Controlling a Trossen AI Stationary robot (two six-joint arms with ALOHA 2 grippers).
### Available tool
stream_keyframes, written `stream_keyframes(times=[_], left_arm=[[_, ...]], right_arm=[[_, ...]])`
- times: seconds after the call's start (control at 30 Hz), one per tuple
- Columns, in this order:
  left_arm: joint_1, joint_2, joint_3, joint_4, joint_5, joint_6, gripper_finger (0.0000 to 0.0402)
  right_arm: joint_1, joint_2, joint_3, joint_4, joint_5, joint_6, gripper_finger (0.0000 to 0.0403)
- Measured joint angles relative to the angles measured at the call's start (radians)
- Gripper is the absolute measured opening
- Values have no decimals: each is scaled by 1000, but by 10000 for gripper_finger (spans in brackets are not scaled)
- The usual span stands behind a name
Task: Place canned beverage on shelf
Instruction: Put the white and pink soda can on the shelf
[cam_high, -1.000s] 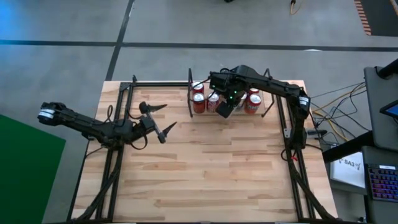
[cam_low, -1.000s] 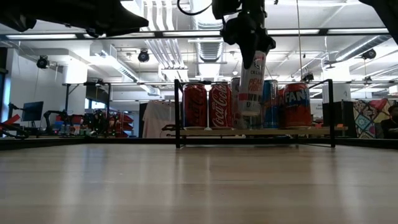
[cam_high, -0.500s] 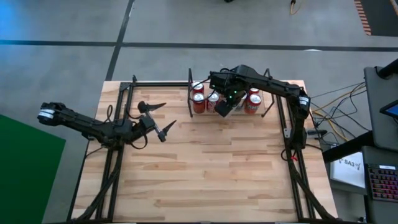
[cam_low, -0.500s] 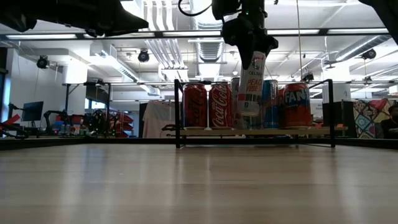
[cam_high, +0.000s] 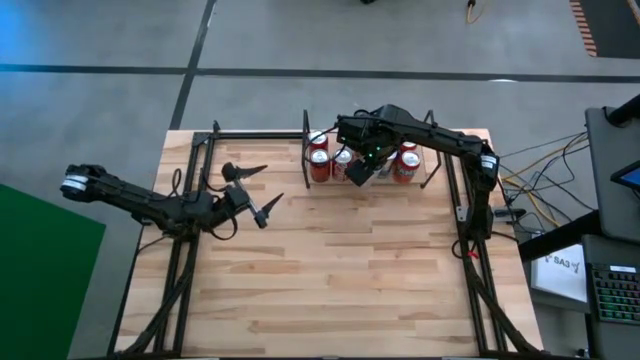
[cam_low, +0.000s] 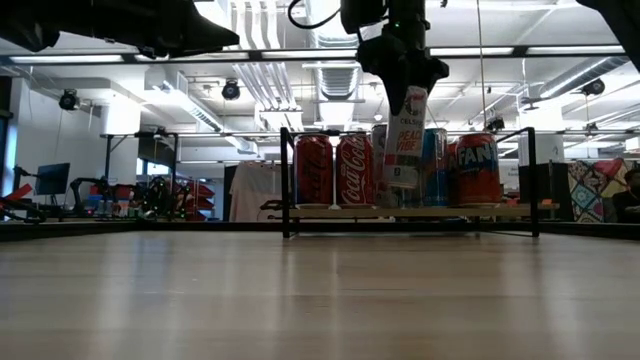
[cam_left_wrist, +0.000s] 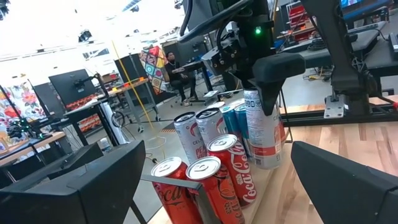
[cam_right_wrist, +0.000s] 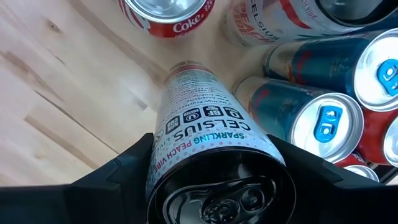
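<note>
Shelf (cam_low: 410, 211) at table's far edge: my right gripper (cam_right_wrist: 211, 163) is clamping a white Celsius can (cam_right_wrist: 202, 118), label readable wrist-side and in the low view; left gripper (cam_high: 252, 192) is idling agape.

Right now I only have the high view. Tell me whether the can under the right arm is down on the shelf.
Observer: Not down. In the low view the white can hangs clear above the shelf board.
Operator: Give me its lean.
Observer: Slightly tilted, with its bottom toward the Coca-Cola cans.
Operator: Confirm the grip.
Observer: The right wrist view shows the right fingers pressed against both sides of its top end.
</note>
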Motion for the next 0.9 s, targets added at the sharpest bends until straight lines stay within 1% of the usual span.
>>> stream_keyframes(times=[0.67, 0.9], left_arm=[[0, 0, 0, -1, 1, 0, 389], [0, 0, 0, -1, 1, 0, 389]], right_arm=[[0, 0, -18, 34, 2, -2, 249], [0, 0, -19, 37, 29, -3, 249]])
